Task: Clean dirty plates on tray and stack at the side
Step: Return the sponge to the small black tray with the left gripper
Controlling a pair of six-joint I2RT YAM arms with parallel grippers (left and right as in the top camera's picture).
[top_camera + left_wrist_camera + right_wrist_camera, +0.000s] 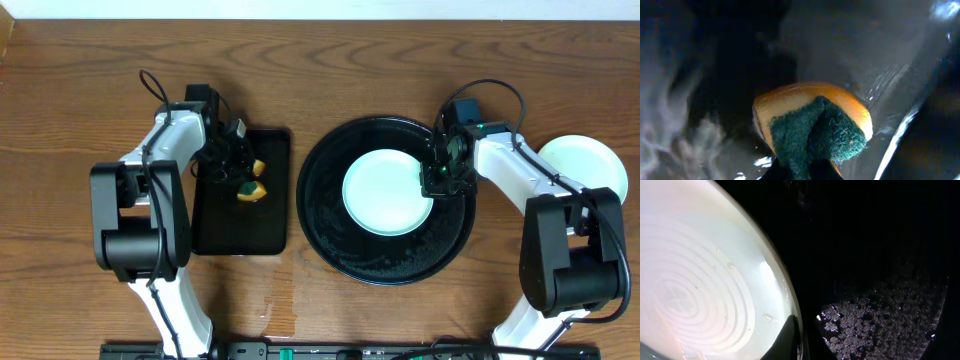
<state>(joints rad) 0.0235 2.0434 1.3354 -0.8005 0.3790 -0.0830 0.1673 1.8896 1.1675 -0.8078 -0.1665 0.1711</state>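
Mint-white plate [385, 192] is laid flat, face up, in the round black tray [400, 265], its right rim pinched by the right gripper [437, 180]. Left of that tray, a yellow-green sponge [252, 189] is clamped by the left gripper [245, 177] over a rectangular tray [240, 232].

Two trays side by side on the tabletop [300, 300].
The rectangular tray [235, 225] lies at the left, with a sponge [251, 187] on it. The round tray [330, 235] lies to its right and has a plate [385, 192] in its middle. A second plate [580, 160] sits on the tabletop at the far right.
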